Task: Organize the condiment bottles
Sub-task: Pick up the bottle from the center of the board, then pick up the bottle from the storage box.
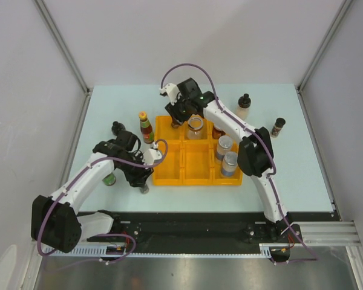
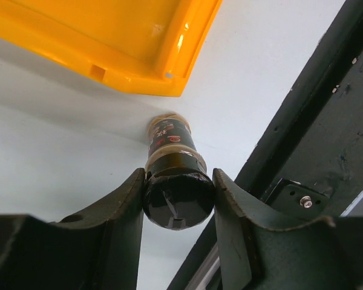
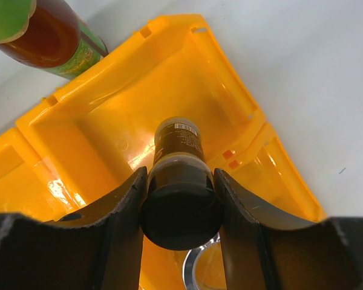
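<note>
We see left gripper (image 2: 178, 181) clamped on spice jar (image 2: 169, 138) by near-left corner of tray (image 2: 139, 66), right gripper (image 3: 180, 181) clamping second jar (image 3: 176, 140) over its far-left bay; probably glass, hold caps

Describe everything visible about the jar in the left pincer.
The spice jar is round, glass-looking, with a glossy black cap, a dark label bearing red and white marks, and tan contents. It seems to stand upright on the pale table, just off a corner of the yellow tray, not touching. The left pincer clamps its cap.
</note>
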`<state>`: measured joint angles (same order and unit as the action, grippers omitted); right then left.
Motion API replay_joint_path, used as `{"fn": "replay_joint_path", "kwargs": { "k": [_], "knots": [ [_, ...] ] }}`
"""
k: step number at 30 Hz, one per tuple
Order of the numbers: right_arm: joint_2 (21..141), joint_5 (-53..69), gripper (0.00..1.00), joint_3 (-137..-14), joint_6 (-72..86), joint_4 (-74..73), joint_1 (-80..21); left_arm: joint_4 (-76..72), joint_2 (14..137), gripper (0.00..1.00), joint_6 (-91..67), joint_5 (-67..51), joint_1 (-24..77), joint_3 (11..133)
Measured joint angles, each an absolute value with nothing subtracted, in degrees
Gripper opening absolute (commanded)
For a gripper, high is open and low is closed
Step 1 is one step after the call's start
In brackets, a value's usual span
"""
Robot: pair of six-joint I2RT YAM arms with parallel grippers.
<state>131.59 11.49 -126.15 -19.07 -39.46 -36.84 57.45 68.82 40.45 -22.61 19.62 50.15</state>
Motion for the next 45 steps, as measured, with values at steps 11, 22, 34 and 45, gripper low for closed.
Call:
{"fn": "replay_joint_path", "kwargs": {
  "k": [11, 22, 34, 45],
  "knots": [
    [139.3, 9.6, 0.12, -131.8, -19.7, -38.9, -37.6, 61.0, 65.9, 0.0, 40.5, -22.7, 19.7, 55.8],
    [140.5, 7.7, 0.93, -132.6, -20.2, -36.8, -37.8, 62.7, 63.9, 0.0, 40.5, -24.3, 19.7, 64.2],
    [140.2, 6.5, 1.0, -132.8, -20.2, -36.9, -37.3, 63.4, 64.9, 0.0, 40.2, -25.8, 19.7, 68.2],
    [127.3, 6.6, 1.0, -126.6, -19.5, -38.5, -33.5, 56.0, 72.0, 0.0, 37.7, -27.2, 20.4, 73.0]
  ]
}}
